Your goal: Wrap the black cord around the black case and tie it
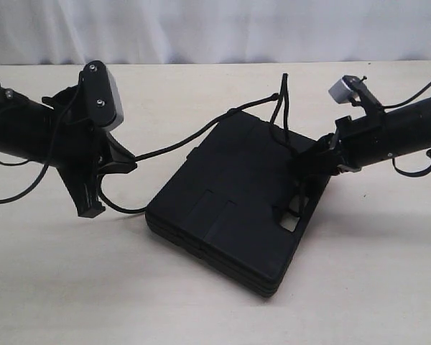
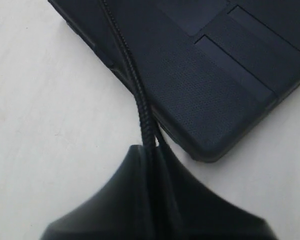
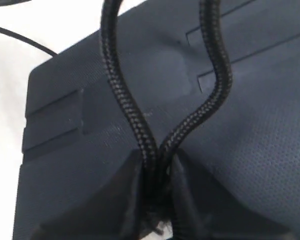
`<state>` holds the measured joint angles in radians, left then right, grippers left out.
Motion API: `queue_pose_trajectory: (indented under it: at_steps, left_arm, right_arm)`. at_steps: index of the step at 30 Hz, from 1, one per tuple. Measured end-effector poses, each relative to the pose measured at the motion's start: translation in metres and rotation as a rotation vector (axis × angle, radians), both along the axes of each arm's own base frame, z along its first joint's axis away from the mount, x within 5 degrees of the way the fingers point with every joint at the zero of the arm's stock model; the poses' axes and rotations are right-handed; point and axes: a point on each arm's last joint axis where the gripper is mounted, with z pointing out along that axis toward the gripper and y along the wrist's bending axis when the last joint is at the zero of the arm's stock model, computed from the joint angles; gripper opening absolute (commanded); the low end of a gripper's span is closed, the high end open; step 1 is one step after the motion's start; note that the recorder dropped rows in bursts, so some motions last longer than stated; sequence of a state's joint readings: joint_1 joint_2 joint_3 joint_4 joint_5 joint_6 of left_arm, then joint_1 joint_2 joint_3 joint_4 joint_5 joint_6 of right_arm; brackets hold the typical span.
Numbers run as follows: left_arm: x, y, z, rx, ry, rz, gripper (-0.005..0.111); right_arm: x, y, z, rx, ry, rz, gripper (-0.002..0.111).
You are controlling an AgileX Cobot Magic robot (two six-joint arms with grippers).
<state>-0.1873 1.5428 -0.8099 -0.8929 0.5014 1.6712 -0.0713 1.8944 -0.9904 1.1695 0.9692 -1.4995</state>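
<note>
The black case lies flat mid-table, its cut-out handle toward the right front. The black cord runs in a slack curve from my left gripper across the case's far corner to my right gripper. In the left wrist view the left gripper is shut on the cord, beside the case. The right wrist view shows the right gripper shut on two strands of the cord over the case lid. Part of the cord sticks up from the right gripper over the case.
A pale table carries everything, with a white backdrop behind. Thin smooth arm cables hang by the left arm and loop by the right arm.
</note>
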Motion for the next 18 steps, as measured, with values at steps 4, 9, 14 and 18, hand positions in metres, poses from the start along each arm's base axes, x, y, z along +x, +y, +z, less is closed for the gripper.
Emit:
queue_pose_trajectory:
  at_steps: [4,9,14,18]
  left_arm:
    - [0.0,0.0,0.0,0.008,-0.007,-0.023,0.0]
    - [-0.003,-0.002,0.0,0.009,0.003,-0.061,0.0]
    - [-0.005,-0.002,-0.002,0.031,0.007,-0.1,0.0]
    - [-0.005,-0.001,-0.002,0.049,0.001,-0.117,0.0]
  right_arm:
    - [0.001,-0.002,-0.01,0.004,0.023,-0.004,0.004]
    - [0.005,-0.001,-0.018,0.031,0.033,-0.029,0.004]
    - [0.007,-0.002,-0.02,0.049,0.036,-0.051,0.004]
    - [0.008,-0.013,-0.021,0.063,0.041,-0.086,0.004]
